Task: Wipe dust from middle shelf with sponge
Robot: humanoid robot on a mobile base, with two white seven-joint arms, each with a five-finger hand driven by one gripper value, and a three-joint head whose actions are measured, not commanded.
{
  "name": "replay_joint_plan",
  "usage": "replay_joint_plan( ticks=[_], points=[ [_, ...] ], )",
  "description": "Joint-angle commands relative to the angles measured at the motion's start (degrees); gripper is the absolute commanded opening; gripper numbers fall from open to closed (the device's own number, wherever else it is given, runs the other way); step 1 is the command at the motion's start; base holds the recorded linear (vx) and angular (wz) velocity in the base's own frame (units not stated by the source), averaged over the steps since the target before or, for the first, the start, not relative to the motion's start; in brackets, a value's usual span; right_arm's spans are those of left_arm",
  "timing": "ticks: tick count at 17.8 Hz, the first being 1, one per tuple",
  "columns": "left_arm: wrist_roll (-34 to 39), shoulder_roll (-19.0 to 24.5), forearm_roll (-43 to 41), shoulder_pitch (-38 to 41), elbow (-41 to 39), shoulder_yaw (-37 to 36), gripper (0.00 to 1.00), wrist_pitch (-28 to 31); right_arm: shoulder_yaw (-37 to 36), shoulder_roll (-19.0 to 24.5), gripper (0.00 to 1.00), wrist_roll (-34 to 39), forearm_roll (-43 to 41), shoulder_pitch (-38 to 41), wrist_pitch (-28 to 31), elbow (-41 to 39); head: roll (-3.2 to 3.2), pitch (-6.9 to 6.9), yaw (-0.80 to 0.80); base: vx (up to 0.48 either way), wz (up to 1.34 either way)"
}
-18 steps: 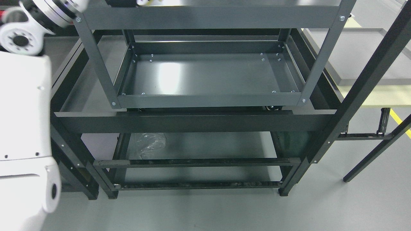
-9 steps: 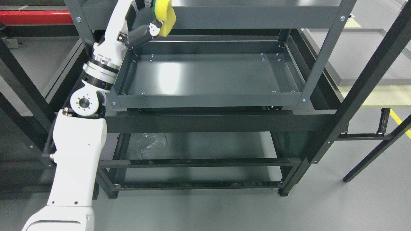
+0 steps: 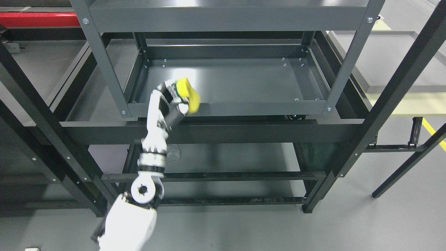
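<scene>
My left hand (image 3: 176, 99) is shut on a yellow sponge (image 3: 188, 93) with a green backing. It holds the sponge at the front rim of the dark grey middle shelf tray (image 3: 237, 80), left of the middle. The white left arm (image 3: 150, 153) rises from the bottom left. I cannot tell whether the sponge touches the tray. The right arm is out of view.
The grey metal rack has a top shelf (image 3: 226, 14) above and upright posts (image 3: 104, 66) at the corners. A crumpled clear plastic bag (image 3: 172, 153) lies on the lower shelf behind my arm. Black frame legs (image 3: 400, 87) stand at the right. A red bar (image 3: 38, 19) is at the top left.
My left arm has swung down from the top shelf's level to the middle shelf's front rim, carrying the sponge. The arm now comes in lower and further right.
</scene>
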Motion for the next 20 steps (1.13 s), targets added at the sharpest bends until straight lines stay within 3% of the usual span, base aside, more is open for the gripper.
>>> replay_joint_plan(
  ticks=[1,4,11,20],
  points=[
    [1.2,-1.0,1.6,11.5,-15.7,-5.9,0.00,3.4,0.0,-1.0,1.00,0.0,0.0,0.0,4.1,-1.0,0.00,0.00,0.00,0.000,0.00],
    [1.1,-1.0,1.3,11.3,-18.1,-0.8,0.00,6.4,0.0,-1.0,1.00,0.0,0.0,0.0,4.1,-1.0,0.00,0.00,0.00,0.000,0.00],
    [0.1,-1.0,-2.4,11.5,-18.7,12.1,0.00,6.6,0.0,-1.0,1.00,0.0,0.0,0.0,4.1,-1.0,0.00,0.00,0.00,0.000,0.00],
    [-0.7,-1.0,-2.5,13.3,-20.5,13.0,0.00,8.0,0.0,-1.0,1.00,0.0,0.0,0.0,4.1,-1.0,0.00,0.00,0.00,-0.011,0.08]
  ],
)
